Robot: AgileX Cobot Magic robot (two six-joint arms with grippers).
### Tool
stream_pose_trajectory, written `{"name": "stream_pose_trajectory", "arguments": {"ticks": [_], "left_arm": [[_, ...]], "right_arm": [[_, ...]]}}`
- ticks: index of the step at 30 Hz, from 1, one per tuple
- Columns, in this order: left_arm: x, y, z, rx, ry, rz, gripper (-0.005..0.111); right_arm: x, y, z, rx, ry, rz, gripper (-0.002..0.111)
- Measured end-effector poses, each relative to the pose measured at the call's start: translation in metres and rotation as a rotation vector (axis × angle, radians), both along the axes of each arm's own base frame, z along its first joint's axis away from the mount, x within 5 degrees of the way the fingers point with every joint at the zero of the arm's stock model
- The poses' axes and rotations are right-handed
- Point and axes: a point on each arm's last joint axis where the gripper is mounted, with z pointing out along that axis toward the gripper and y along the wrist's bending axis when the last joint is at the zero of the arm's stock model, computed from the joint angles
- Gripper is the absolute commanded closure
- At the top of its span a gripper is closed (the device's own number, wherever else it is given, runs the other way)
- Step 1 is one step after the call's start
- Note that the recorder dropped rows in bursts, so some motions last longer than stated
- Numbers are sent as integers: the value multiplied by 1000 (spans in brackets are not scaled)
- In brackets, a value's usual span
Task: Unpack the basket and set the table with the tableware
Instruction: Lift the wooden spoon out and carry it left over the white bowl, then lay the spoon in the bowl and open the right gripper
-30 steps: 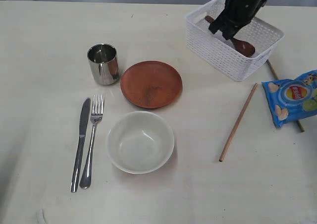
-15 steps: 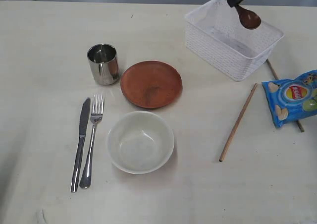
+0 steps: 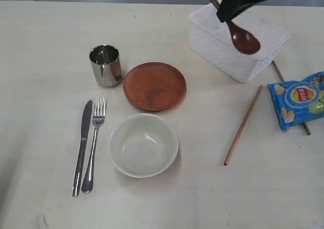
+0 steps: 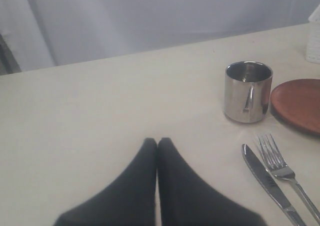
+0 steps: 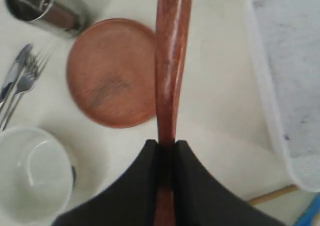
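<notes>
My right gripper [image 3: 228,13] [image 5: 166,145] is shut on the handle of the reddish-brown wooden spoon [image 3: 242,38] [image 5: 171,61], which hangs in the air over the white basket [image 3: 223,49] [image 5: 270,116]. On the table [image 3: 50,46] stand the steel cup [image 3: 106,65] [image 4: 247,92], the reddish-brown plate [image 3: 154,85] [image 5: 112,72], the cream bowl [image 3: 144,145] [image 5: 32,173], the knife [image 3: 82,145] [image 4: 267,181] and the fork [image 3: 94,143] [image 4: 285,172]. One chopstick [image 3: 243,125] lies right of the bowl; the other chopstick [image 3: 279,73] lies partly under the crisp packet. My left gripper [image 4: 157,141] is shut and holds nothing.
A blue crisp packet [image 3: 299,100] lies at the table's right edge, next to the basket. The basket looks empty inside. A grey backdrop runs behind the table's far edge.
The right gripper lifted the spoon out of the basket, then carried it down and toward the left, above the basket's near side. The left gripper has not visibly moved.
</notes>
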Motion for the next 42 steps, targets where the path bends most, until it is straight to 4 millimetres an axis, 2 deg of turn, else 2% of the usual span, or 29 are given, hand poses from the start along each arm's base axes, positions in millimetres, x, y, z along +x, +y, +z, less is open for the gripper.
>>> {"name": "stream_pose_trajectory", "arguments": {"ticks": [2, 7, 10, 14, 18, 24, 29, 30, 33, 35, 39, 42], "left_arm": [[0, 0, 0, 0, 0, 0, 107], [0, 0, 0, 0, 0, 0, 107], [0, 0, 0, 0, 0, 0, 107], [0, 0, 0, 0, 0, 0, 107], [0, 0, 0, 0, 0, 0, 107], [0, 0, 0, 0, 0, 0, 107], [0, 0, 0, 0, 0, 0, 107], [0, 0, 0, 0, 0, 0, 107], [0, 0, 0, 0, 0, 0, 107], [0, 0, 0, 0, 0, 0, 107], [0, 0, 0, 0, 0, 0, 107], [0, 0, 0, 0, 0, 0, 107]], "right_arm": [[-41, 20, -4, 62, 7, 45, 109], [-129, 80, -43, 134, 0, 229, 109], [-156, 112, -64, 142, -61, 334, 109], [-157, 133, -76, 160, -133, 349, 109], [-151, 144, -94, 152, -162, 335, 109], [-147, 149, -117, 98, -142, 378, 108], [-146, 151, -122, 83, -172, 424, 107], [-145, 151, -122, 82, -177, 426, 104], [-145, 151, -122, 82, -187, 431, 86], [-144, 151, -124, 80, -186, 430, 68], [-142, 153, -127, 79, -198, 425, 66], [-141, 158, -117, 92, -178, 434, 66]]}}
